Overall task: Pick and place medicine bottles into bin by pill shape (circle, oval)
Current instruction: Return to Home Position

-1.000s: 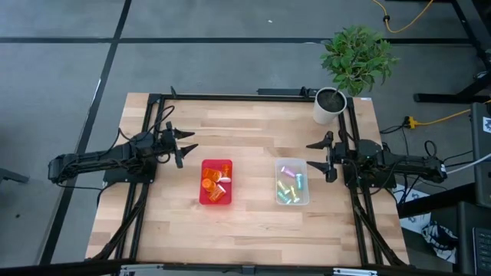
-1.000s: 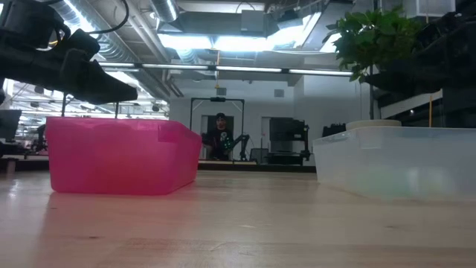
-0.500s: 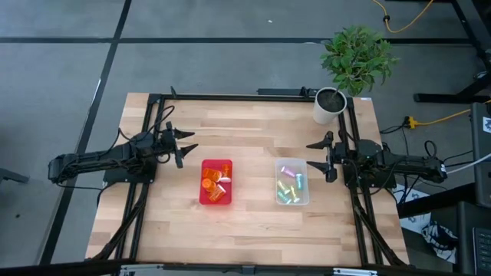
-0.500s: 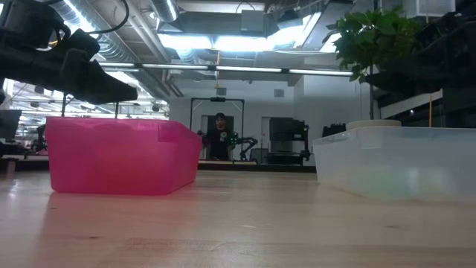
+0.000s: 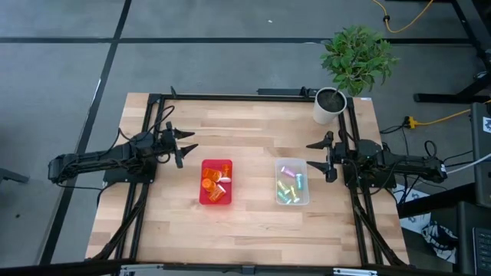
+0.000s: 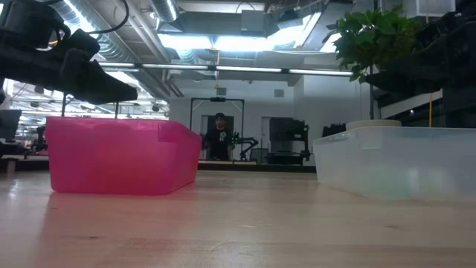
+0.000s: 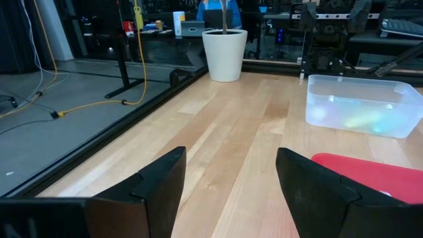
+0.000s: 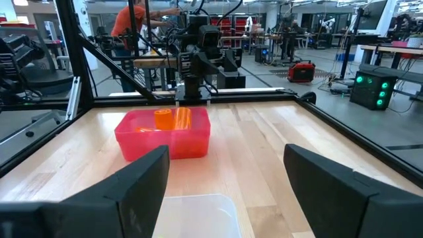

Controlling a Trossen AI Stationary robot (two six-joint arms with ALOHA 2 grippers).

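Two bins stand side by side, apart, at the centre of the table [image 5: 253, 130]. The left bin [image 5: 215, 162] holds one set of medicine bottles [image 5: 212, 184], and the right bin [image 5: 292, 202] holds the other bottles [image 5: 290, 184]. The plant pot [image 5: 328, 106] stands at the table's far right corner, behind the right bin, while the left gripper [image 5: 186, 147] hangs to the outer far side of the left bin and the right gripper [image 5: 320, 159] just beside the right bin's outer wall.

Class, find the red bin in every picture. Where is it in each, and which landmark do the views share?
High view: red bin left of centre on the table, orange bottles inside.
Low view: at left, standing on the table.
Left wrist view: only a corner, nearer than the clear bin.
Right wrist view: mid-picture, beyond the clear bin.
Shared landmark: the clear bin, in all four views.
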